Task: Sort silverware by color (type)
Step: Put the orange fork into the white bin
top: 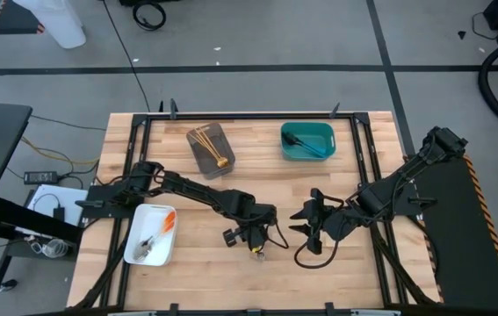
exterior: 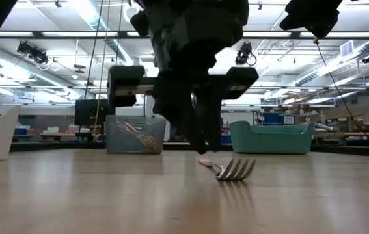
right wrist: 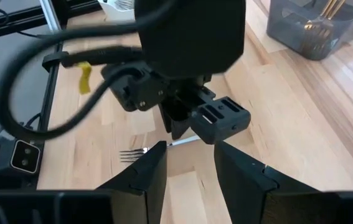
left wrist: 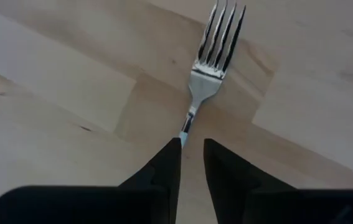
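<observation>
Silver fork (left wrist: 216, 59) flat on bare table (left wrist: 58, 81), centre-front, tines toward 6 o'clock edge. Left gripper (left wrist: 190, 152) straddles handle, fingers narrowly apart, not yet clamped. Right gripper (right wrist: 188, 155) at fork's 3 o'clock, fingers apart, empty.

a wooden table (top: 205, 263) fills the middle of the frame, ringed by grey floor. the left arm reaches from the left edge toward lower centre, its left pincer (top: 255, 243) low over a small fork (top: 260, 252) that is barely visible beneath it. the right arm comes in from the right, its right pincer (top: 306, 218) just right of centre, fingers apart and holding nothing. a grey tray (top: 203, 154) with gold forks (top: 212, 147) sits at upper centre, a teal tray (top: 307, 155) with blue-handled forks (top: 308, 143) to its right, and a white tray (top: 136, 240) holding orange-handled forks (top: 169, 223) and silver ones (top: 147, 247) at lower left.
</observation>
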You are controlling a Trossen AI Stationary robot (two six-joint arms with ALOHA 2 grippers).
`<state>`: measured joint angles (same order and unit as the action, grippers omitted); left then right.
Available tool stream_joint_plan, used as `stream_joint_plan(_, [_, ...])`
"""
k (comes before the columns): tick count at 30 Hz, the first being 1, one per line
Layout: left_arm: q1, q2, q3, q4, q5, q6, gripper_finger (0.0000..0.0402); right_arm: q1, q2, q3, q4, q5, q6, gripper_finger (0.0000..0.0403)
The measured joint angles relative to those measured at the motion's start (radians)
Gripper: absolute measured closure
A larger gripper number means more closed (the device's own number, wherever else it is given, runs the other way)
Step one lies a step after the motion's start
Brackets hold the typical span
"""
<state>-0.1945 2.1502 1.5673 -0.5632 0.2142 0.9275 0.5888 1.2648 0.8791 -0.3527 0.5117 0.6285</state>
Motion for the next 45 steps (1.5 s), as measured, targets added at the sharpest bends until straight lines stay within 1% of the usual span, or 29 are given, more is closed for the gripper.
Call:
stream_joint_plan(4, [-0.007, 0.002, -0.002, 0.018, -0.015, 0.001, 0.0315, 0.0, 0.0, 0.0, 0.0, 0.0, 0.004, 0.0259])
stream_joint_plan(15, [-0.013, 0.002, -0.002, 0.061, -0.014, 0.0, 0.026, 0.0, 0.0, 0.0, 0.012, 0.0, 0.001, 0.0259])
stream_joint_plan(21, [-0.013, 0.001, -0.002, 0.095, -0.01, 0.0, 0.0242, 0.0, 0.0, 0.0, 0.023, 0.001, 0.0, 0.0259])
stream_joint_plan(28, [-0.013, 0.001, -0.001, 0.117, -0.006, 0.001, 0.0238, 0.0, 0.0, 0.0, 0.023, 0.001, -0.004, 0.0259])
stream_joint_plan(33, [-0.011, 0.007, 0.0, 0.125, 0.054, 0.009, 0.0238, 0.0, 0.0, 0.0, 0.023, 0.002, -0.004, 0.0259])
stream_joint_plan(41, [0.004, 0.055, 0.0, 0.098, 0.071, 0.049, 0.0239, 0.0, 0.0, 0.0, 0.024, 0.016, -0.011, 0.0259])
stream_joint_plan(45, [0.017, 0.064, 0.002, 0.083, 0.082, 0.044, 0.0241, 0.0, 0.0, 0.0, 0.03, 0.019, -0.011, 0.0259])
